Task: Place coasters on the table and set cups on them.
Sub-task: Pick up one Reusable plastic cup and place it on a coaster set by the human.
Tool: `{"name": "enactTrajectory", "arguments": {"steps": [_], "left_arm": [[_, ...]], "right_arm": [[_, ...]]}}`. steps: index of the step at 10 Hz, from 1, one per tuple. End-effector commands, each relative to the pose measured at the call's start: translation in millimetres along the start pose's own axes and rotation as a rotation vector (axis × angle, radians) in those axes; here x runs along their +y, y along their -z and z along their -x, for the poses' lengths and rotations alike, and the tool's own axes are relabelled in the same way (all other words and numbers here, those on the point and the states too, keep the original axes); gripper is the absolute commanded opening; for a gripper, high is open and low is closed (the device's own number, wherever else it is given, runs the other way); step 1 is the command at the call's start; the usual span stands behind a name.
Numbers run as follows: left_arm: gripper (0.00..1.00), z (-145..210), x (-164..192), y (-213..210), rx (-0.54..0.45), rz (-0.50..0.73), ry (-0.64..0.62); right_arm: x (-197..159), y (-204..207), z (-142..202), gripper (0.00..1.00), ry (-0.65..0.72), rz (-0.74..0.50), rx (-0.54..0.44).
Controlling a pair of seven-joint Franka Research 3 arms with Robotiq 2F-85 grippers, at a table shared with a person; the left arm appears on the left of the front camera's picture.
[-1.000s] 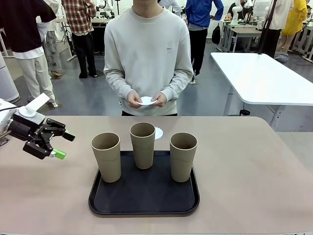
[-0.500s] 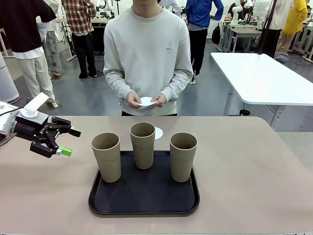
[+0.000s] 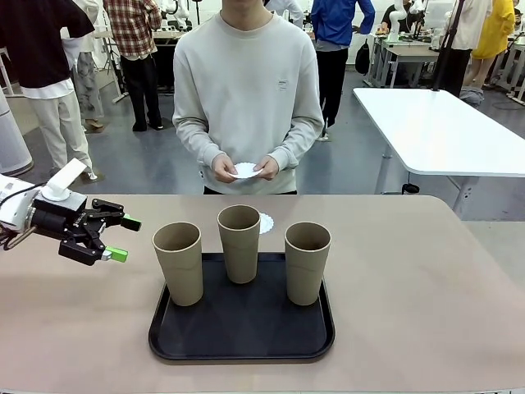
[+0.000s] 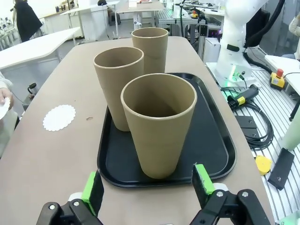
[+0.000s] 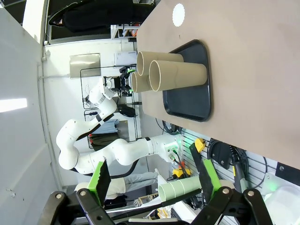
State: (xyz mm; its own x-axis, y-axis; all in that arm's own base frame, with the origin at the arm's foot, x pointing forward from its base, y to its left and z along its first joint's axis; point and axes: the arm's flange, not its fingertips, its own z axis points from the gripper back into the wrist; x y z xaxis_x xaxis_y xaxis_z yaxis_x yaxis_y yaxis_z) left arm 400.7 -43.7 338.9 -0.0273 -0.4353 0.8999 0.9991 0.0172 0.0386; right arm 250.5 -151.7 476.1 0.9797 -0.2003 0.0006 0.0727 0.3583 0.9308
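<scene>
Cups (image 3: 239, 244): three upright on black tray (image 3: 246, 324), awaiting transfer. One coaster (image 3: 264, 222) lies on bench (image 3: 426, 271) just behind tray; person (image 3: 246, 90) holds another. Left claw (image 3: 125, 238) released, left of tray, jaws toward nearest cup, presumably for grasping. Right claw (image 5: 152, 176) released, empty.

— What sits around the black tray (image 3: 242, 351)?
— Straight beyond it stands a person in a grey sweatshirt (image 3: 248, 90). Beyond the tray and to its right there is a white table (image 3: 443, 131).
— And farther back?
— Far behind the tray on the left is someone in a plaid shirt (image 3: 131, 25), and far right someone in a yellow jacket (image 3: 496, 29). On the tray's opposite side, black cables (image 4: 255, 129) lie on the robot's workstation bench.
</scene>
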Motion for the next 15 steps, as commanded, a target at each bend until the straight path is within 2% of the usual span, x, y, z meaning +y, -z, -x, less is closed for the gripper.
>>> {"name": "enactTrajectory", "arguments": {"steps": [1,3,4,6,10,12,15], "left_arm": [[1.0,-2.0,-1.0,-2.1,-0.007,0.001,0.008],[1.0,0.0,0.0,-0.1,0.001,0.0,0.0],[1.0,11.0,6.2,3.6,-0.069,0.043,-0.052],[1.0,20.3,7.7,7.0,-0.148,0.099,-0.031],[1.0,46.6,14.0,18.2,-0.24,0.115,0.015],[1.0,56.0,20.9,32.7,-0.303,0.138,0.015],[1.0,65.3,23.6,51.5,-0.34,0.177,-0.01]], "right_arm": [[-0.4,-0.2,-0.5,1.0,-0.006,-0.011,0.002],[-0.4,-0.2,-0.5,1.0,-0.006,-0.011,0.002],[-0.4,-0.2,-0.5,1.0,-0.006,-0.011,0.002],[-0.4,-0.2,-0.5,1.0,-0.006,-0.011,0.002],[-0.4,-0.2,-0.5,1.0,-0.006,-0.011,0.002],[-0.4,-0.2,-0.5,1.0,-0.006,-0.011,0.002],[-0.4,-0.2,-0.5,1.0,-0.006,-0.011,0.002]]}}
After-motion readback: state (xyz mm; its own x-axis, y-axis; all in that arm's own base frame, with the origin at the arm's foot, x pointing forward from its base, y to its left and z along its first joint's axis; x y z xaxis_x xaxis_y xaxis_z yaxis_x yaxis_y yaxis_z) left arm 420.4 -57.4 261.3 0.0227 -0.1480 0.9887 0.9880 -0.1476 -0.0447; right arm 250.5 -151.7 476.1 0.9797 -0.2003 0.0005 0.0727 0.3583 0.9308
